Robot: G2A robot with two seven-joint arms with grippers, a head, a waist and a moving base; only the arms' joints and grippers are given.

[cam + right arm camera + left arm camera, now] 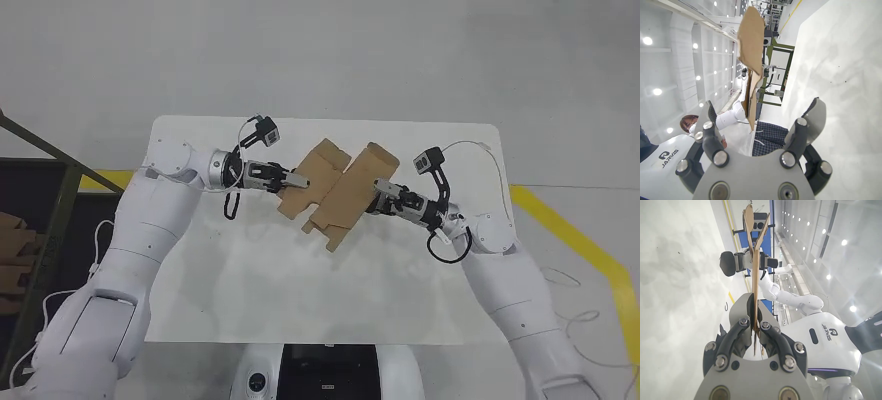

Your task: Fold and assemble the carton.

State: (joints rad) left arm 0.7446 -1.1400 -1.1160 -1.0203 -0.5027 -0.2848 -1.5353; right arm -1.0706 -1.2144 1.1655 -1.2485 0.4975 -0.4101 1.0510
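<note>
**Top view: the brown carton (335, 190) is held up over the white table (200, 290)**

The top view shows the carton at the back middle of the table. It is flat and not yet made into a box. One arm comes in from each side. The left gripper (298, 182) is at the carton's left edge. The right gripper (375, 190) is at the carton's right side. The carton sits between the two grippers.

In the left wrist view, the left gripper (754, 308) is closed tight on the carton (755, 275). The two fingers squeeze the thin card edge from both sides. The carton looks like a thin line from here, because it is seen from its edge. At the far end, its flaps (755, 226) spread apart a little. There is a gap between the carton and the table, so it is up in the air. Farther off is the right gripper (751, 263). It has one finger on each side of the card, with space left over.

In the right wrist view, the right gripper (762, 105) is spread wide. The near end of the carton (751, 47) pokes in between the two fingers (708, 113). Neither finger touches the card. The carton is seen from its edge here too, and it hangs clear of the white table.
</note>
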